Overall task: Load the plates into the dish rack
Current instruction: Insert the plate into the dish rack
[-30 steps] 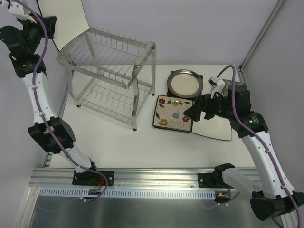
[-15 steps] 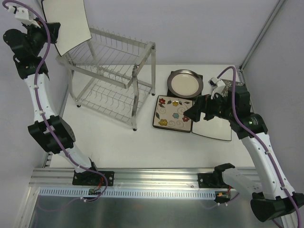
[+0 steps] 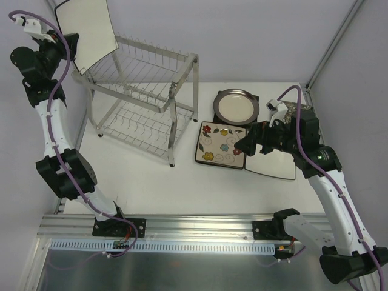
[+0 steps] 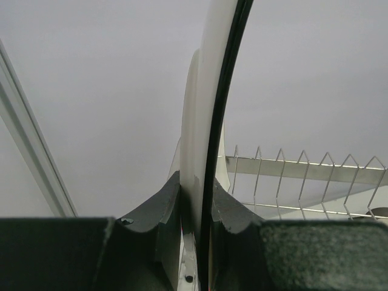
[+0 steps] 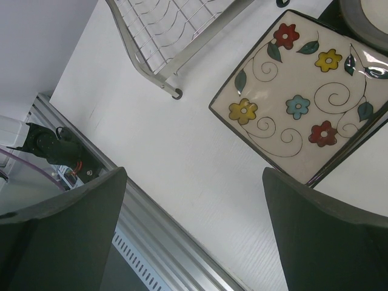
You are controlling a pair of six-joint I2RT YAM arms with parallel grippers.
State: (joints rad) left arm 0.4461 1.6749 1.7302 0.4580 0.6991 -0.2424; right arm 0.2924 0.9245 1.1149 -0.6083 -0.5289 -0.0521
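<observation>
My left gripper (image 3: 65, 47) is shut on the left edge of the white square black-rimmed plate (image 3: 88, 30), held high and upright over the far-left corner of the silver dish rack (image 3: 145, 97). From the left wrist the plate (image 4: 209, 91) is edge-on between the pads of the gripper (image 4: 197, 203), with rack wires (image 4: 303, 176) beyond. The flowered cream plate (image 3: 222, 145) and the round grey-rimmed plate (image 3: 236, 106) lie on the table right of the rack. My right gripper (image 3: 242, 145) hovers open over the flowered plate's (image 5: 303, 97) right edge, holding nothing.
A pale square plate (image 3: 276, 163) lies under my right arm. A dark square plate edge (image 3: 216, 116) shows beneath the round plate. The rack's foot (image 5: 176, 94) stands near the flowered plate. The aluminium rail (image 3: 194, 227) runs along the near edge.
My left arm has lowered its wrist and swung the white plate a little to the right, toward the rack. The right arm has not moved.
</observation>
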